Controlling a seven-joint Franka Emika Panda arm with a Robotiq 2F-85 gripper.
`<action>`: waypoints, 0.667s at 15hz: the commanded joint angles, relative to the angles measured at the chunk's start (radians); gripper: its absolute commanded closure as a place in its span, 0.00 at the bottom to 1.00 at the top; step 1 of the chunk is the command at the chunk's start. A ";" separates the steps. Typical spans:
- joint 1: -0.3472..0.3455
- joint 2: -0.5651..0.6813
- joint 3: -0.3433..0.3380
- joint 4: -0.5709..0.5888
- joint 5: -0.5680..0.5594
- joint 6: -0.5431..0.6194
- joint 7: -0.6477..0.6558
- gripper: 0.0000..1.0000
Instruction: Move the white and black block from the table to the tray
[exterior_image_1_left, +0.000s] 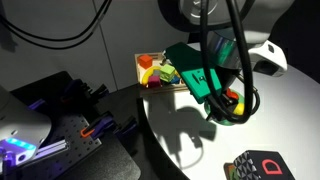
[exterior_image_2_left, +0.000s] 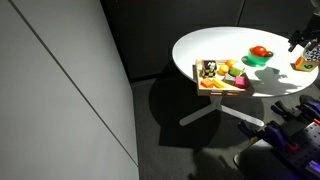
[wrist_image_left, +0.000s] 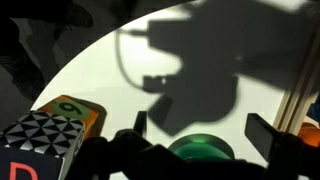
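Black fingers (wrist_image_left: 265, 135) spread wide, empty, green bowl (wrist_image_left: 200, 149) seen between them

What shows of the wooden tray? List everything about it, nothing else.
The tray is shallow and square, light wood by its look, with low raised sides. It lies flat on the round white table, close to the table's edge. It holds small toy pieces in yellow, orange, green and red, plus the white and black block in one corner. Apart from this load, only the tabletop touches it.
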 joint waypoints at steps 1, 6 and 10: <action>-0.004 -0.001 0.004 0.000 -0.003 -0.002 0.003 0.00; -0.008 0.058 -0.015 0.061 -0.017 0.012 0.062 0.00; -0.001 0.110 -0.047 0.118 -0.068 0.059 0.149 0.00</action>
